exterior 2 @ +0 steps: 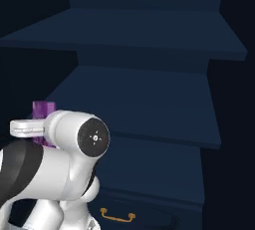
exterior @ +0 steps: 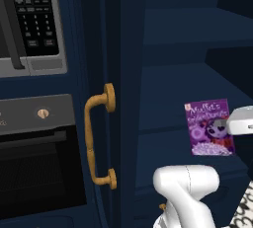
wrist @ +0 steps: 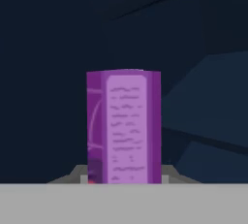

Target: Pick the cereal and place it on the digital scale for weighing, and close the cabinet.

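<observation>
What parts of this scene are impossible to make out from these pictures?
- Gripper fingertips: in the hand view, the grey band cuts off the bottom of the cereal box.
- Cereal box in the right base view: mostly behind the white arm.
- Gripper in the left base view: cut off by the right edge.
- Cabinet shelves: depths too dark.

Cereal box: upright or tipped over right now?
Upright. The cereal stands on end with its lettering level, held in the air in front of the open cabinet; the gripper is closed on its narrow side.
</observation>
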Tool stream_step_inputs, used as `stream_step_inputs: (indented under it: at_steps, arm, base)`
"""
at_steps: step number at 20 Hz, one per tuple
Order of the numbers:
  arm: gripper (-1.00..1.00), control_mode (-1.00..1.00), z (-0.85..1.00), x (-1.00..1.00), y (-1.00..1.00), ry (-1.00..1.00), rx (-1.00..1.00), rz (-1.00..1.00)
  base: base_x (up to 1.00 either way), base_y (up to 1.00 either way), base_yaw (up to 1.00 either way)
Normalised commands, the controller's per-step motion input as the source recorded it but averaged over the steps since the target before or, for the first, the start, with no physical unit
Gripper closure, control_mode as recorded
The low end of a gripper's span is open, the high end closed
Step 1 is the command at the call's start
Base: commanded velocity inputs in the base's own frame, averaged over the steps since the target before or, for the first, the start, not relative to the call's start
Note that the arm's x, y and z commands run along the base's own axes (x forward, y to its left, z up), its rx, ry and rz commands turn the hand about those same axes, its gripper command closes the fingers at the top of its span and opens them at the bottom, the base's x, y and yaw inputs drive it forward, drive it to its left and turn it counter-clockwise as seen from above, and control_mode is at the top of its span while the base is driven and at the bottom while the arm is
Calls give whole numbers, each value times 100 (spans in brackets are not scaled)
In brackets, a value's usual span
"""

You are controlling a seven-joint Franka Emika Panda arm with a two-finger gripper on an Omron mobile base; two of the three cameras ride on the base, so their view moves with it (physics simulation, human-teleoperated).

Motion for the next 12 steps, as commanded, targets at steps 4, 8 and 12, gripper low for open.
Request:
stream_step_inputs:
  at_steps: [4,8,12]
  arm:
    - [100,-100,-19,28,0,-6,16,0]
    - [100,-100,-29,33,1,-2,14,0]
    - [100,100,0,0,0,0,0,0]
  base:
    - [0,0,0]
    - [0,0,0]
    - [-42,6,0]
